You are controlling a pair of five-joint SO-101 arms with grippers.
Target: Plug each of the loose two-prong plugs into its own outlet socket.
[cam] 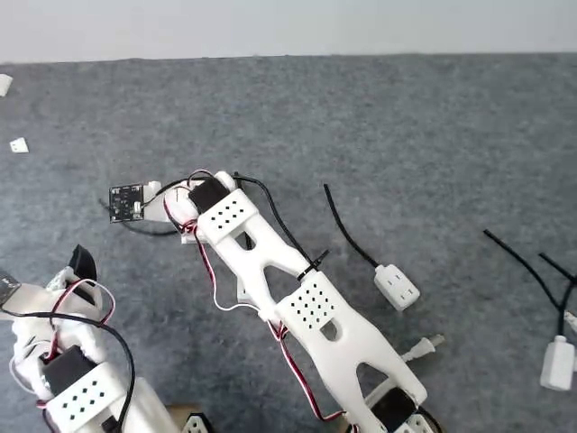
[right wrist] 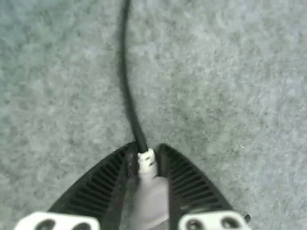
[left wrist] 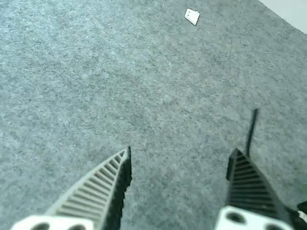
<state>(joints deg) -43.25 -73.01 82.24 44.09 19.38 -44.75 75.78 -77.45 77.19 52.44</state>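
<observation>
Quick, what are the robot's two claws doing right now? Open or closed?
Left gripper: open, holding nothing.
Right gripper: closed on a white corded connector.

The carpeted table [cam: 433, 117] is viewed from a fixed camera high overhead, over both arms [cam: 306, 307]. The left wrist camera is aimed past the left gripper [left wrist: 182, 150] at the carpet [left wrist: 96, 72] ahead of it. The right wrist camera is held closer, the plug [right wrist: 147, 163] within the right gripper [right wrist: 146, 144] and its cord [right wrist: 125, 81] ahead being seen. The carpet is shared by all views.
</observation>
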